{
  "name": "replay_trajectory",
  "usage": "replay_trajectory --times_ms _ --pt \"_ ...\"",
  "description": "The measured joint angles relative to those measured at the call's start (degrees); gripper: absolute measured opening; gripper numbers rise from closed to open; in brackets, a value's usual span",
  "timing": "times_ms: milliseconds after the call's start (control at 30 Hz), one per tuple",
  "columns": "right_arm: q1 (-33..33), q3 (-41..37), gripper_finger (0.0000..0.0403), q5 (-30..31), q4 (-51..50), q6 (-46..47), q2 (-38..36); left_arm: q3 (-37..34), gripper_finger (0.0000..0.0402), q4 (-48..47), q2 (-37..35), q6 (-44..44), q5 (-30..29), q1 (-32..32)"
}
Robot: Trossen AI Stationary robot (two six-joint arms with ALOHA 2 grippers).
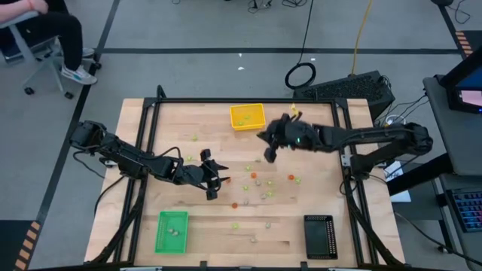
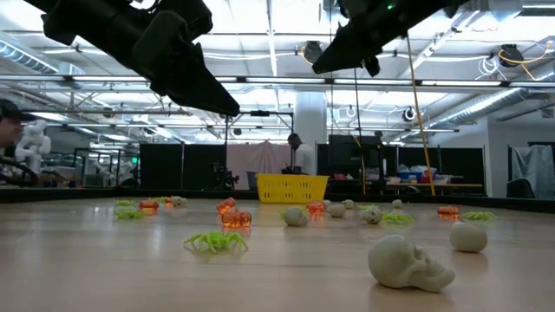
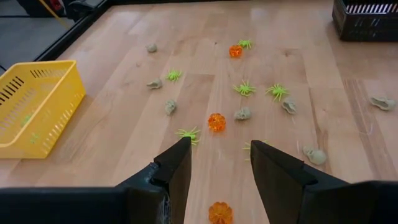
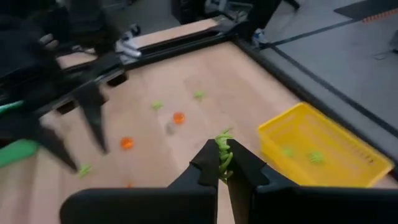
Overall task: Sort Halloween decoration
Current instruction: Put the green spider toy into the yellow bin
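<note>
Green spider carried toward the yellow tray, its colour's bin.

The right gripper [image 4: 219, 163] fingers pinch a green spider [image 4: 223, 151] near the yellow tray [image 1: 248, 117] (green pieces already inside); the left gripper [image 3: 219, 163] fingers, spread and empty, hover over an orange pumpkin [image 3: 219, 213] on the worktop [image 1: 301, 211].

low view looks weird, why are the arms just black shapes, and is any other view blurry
Low view: bright ceiling lights backlight both arms into silhouettes, while the skull up close is sharp. Right wrist view: motion-smeared; the left arm's gripper is a dark blur, though the green spider in the right gripper reads clearly. High and left wrist views are evenly lit and crisp.
</note>
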Motion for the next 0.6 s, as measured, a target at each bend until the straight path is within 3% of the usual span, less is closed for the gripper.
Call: replay_trajectory --times_ms 167,400,600 --pt "-8.3 3.9 0.0000 -6.3 0.0 -1.3 2.6 0.0 0.0167 0.1 0.0 0.0 0.0 0.0" --pt "-18.1 11.0 0.0000 -14.6 -0.3 -4.3 13.0 0.0 0.0167 0.8 0.0 0.0 0.0 0.0" --pt "-23.2 16.2 0.0000 -16.5 -0.5 -3.7 23.1 0.0 0.0167 0.8 0.0 0.0 0.0 0.0"
